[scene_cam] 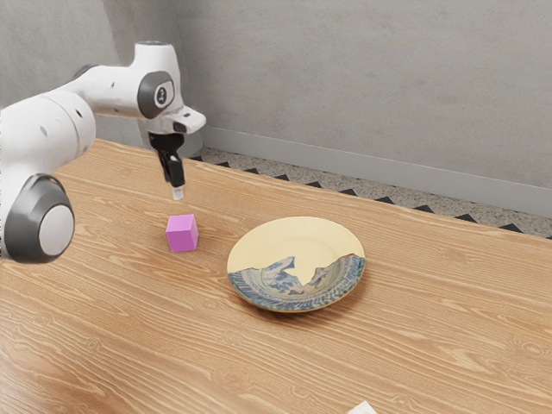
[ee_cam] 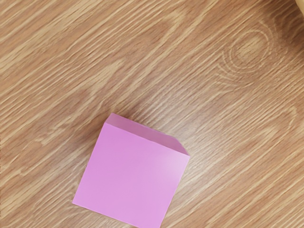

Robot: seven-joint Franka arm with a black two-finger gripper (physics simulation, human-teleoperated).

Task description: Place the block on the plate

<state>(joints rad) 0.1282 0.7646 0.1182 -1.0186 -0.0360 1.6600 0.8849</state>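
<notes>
The fingers hung just above the pink block, likely to line up a grasp; whether they were apart or together, one could not tell. It sat on the surface near the plate, awaiting transfer.

1 block; 1 plate

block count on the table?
1 I can be sure of: the pink block, on the table, below the claw and beside the plate. A white thing is cut off at the exterior view's lower edge; can't tell if it's another.
</notes>
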